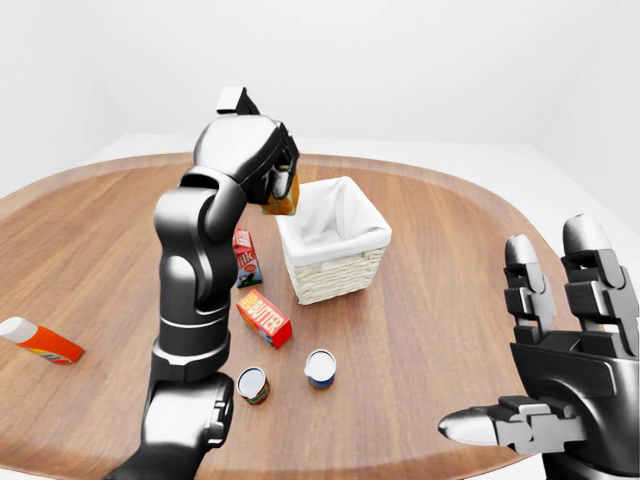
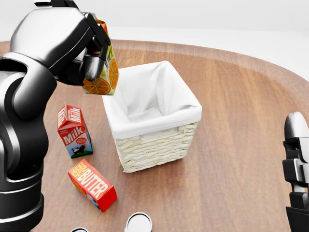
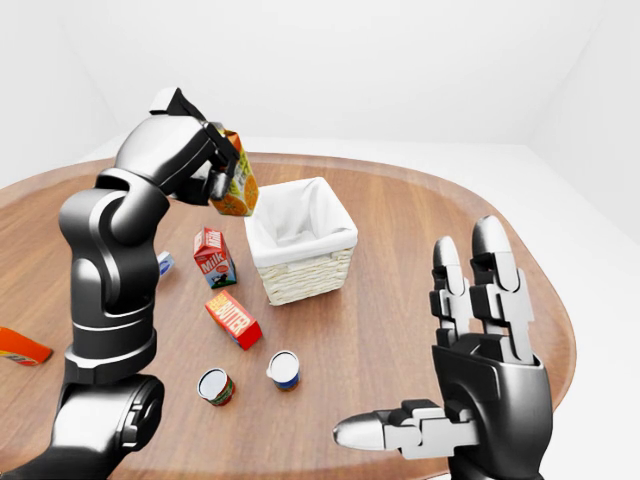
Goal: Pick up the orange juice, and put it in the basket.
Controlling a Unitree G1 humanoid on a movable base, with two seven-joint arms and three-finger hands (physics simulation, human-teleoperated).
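Observation:
The orange juice carton (image 2: 105, 71), orange and green with orange slices printed on it, is held in the air by my left hand (image 2: 94, 53), whose fingers are closed round it. It hangs tilted just above the left rim of the white-lined wicker basket (image 2: 159, 140), which stands mid-table. The carton also shows in the right-eye view (image 3: 236, 182). My right hand (image 3: 460, 400) is open and empty at the lower right, far from the basket.
On the wooden table (image 1: 440, 300) left of and below the basket lie a milk carton (image 2: 73, 130), a butter box (image 2: 91, 185), two cans (image 1: 320, 368) (image 1: 253, 385), and an orange bottle (image 1: 42, 340) at the far left.

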